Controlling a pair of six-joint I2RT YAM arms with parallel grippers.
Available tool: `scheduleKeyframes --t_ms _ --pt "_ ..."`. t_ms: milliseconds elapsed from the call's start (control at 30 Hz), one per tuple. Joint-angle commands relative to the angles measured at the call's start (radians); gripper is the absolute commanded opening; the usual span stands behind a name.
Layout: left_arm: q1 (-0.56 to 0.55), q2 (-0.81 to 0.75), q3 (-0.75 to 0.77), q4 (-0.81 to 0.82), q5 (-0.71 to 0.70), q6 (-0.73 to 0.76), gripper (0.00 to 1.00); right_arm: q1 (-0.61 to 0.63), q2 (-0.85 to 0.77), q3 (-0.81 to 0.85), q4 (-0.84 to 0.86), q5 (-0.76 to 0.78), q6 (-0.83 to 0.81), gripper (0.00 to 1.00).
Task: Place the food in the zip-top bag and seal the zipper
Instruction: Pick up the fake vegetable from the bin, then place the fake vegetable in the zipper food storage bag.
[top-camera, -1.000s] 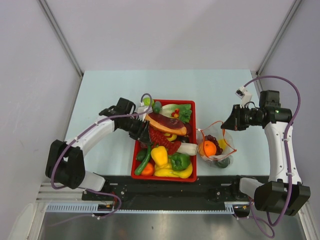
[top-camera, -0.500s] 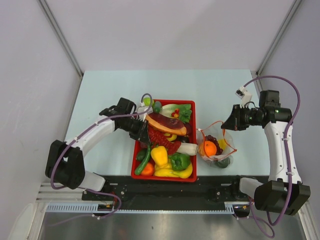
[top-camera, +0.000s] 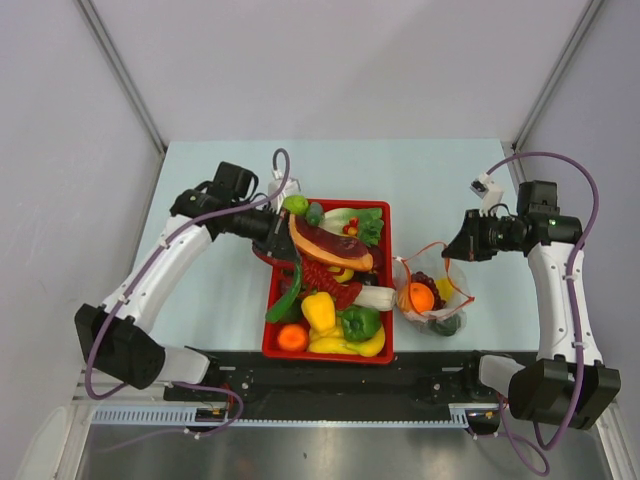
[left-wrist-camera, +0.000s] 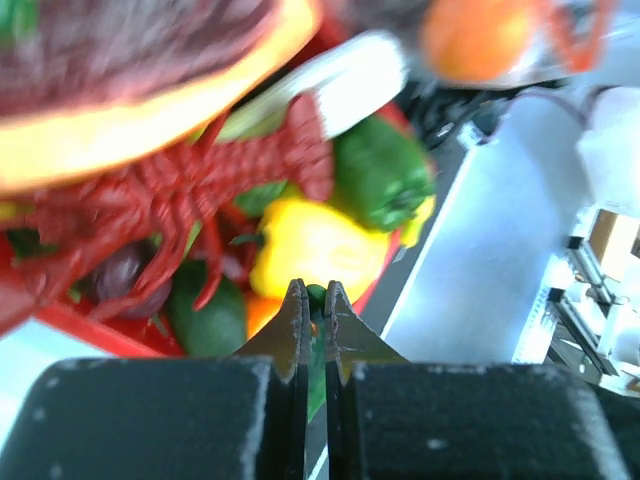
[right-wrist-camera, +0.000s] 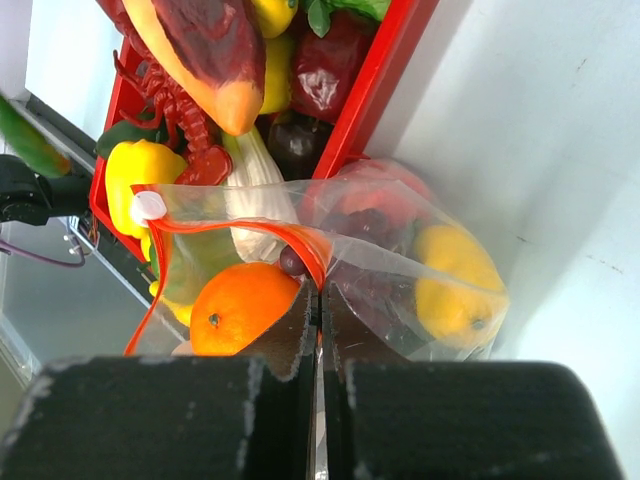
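The zip-top bag (top-camera: 432, 292) stands open to the right of the red tray (top-camera: 345, 203). Inside it lie food pieces: an orange (right-wrist-camera: 245, 305), a yellow lemon (right-wrist-camera: 455, 290) and purple grapes (right-wrist-camera: 380, 230). My right gripper (right-wrist-camera: 321, 290) is shut on the bag's rim, at its orange-red zipper (right-wrist-camera: 230, 231), and holds the mouth up (top-camera: 452, 250). Over the tray's left side, my left gripper (top-camera: 283, 252) is shut on the top of a long green toy pod (top-camera: 283, 295), which hangs down from it. The left wrist view shows the pod (left-wrist-camera: 316, 294) pinched between the jaws.
The tray is piled with toys: a red lobster (top-camera: 325, 275), a yellow pepper (top-camera: 318, 310), a green pepper (top-camera: 360, 322), an orange fruit (top-camera: 293, 337) and a steak-like piece (top-camera: 330, 245). A black rail (top-camera: 330, 375) runs along the near edge.
My left gripper shut on the green pod and rose back and to the left, pulling the pod up out of the tray. The right arm and bag stayed still.
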Motion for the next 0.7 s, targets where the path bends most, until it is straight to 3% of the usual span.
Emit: scheduleKeyframes --t_ms 0,100,133,167,267,467,533,667 --pt "-0.002 0.002 0.155 0.071 0.158 -0.032 0.0 0.003 0.01 -0.007 0.048 -0.025 0.024 0.0" --pt "-0.081 -0.038 0.184 0.385 0.15 -0.221 0.0 0.003 0.022 -0.007 0.061 -0.041 0.039 0.0" --pt "-0.144 -0.061 0.179 0.485 0.11 -0.312 0.0 0.003 0.036 -0.005 0.063 -0.048 0.044 0.0" --pt "-0.182 -0.071 0.146 0.685 0.081 -0.356 0.0 0.003 0.04 -0.001 0.063 -0.054 0.045 0.0" --pt "-0.333 -0.056 0.113 0.957 -0.074 -0.448 0.0 -0.001 0.054 0.005 0.065 -0.057 0.05 0.0" --pt "-0.554 0.062 0.129 1.298 -0.44 -0.434 0.0 -0.04 0.077 0.005 0.069 -0.101 0.068 0.0" --pt "-0.603 0.091 0.117 1.405 -0.484 -0.401 0.0 -0.061 0.088 0.007 0.062 -0.123 0.068 0.0" --pt "-0.638 0.151 0.107 1.466 -0.565 -0.445 0.0 -0.086 0.1 0.007 0.057 -0.153 0.065 0.0"
